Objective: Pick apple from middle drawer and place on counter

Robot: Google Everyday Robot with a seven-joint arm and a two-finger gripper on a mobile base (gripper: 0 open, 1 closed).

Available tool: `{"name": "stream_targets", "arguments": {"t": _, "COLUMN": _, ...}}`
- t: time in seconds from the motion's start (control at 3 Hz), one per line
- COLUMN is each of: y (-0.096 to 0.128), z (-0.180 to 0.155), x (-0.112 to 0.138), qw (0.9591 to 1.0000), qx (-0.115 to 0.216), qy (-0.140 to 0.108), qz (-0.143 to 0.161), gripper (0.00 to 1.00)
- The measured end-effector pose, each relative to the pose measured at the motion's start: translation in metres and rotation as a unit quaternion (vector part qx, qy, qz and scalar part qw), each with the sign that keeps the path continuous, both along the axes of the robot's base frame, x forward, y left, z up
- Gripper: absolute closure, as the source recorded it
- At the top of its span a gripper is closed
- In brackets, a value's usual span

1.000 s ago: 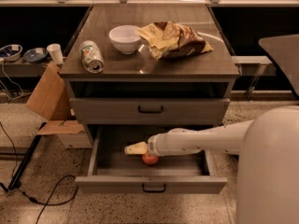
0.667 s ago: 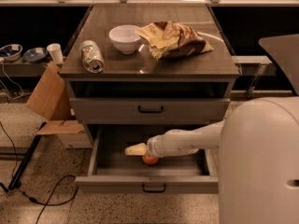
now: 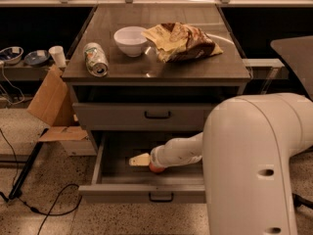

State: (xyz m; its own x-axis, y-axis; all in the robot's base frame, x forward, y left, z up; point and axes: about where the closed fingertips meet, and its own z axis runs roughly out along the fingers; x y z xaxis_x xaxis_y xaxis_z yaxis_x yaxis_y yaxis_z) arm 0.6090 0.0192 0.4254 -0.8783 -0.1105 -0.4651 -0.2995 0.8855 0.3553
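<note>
Reaching into the middle drawer (image 3: 142,192), the claw (image 3: 142,159) sits at the apple (image 3: 156,169) for pickup, grip still open

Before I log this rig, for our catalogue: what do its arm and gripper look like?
The arm is glossy white, thick rounded casings with small dark holes; no cables or markings show. It narrows to a tube ending in the pale cream-yellow gripper, inside the middle drawer.

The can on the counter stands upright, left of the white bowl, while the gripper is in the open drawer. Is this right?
No. The camera view shows the can lying on its side, left of the white bowl; the gripper is inside the open middle drawer.
</note>
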Motion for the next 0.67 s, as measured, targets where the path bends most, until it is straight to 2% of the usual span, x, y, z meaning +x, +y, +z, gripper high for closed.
{"name": "stream_targets", "arguments": {"t": 0.67, "y": 0.0144, "z": -0.0212, "x": -0.0012, "qw": 0.9998, "qx": -0.014, "qy": 0.016, "qz": -0.001, "gripper": 0.00}}
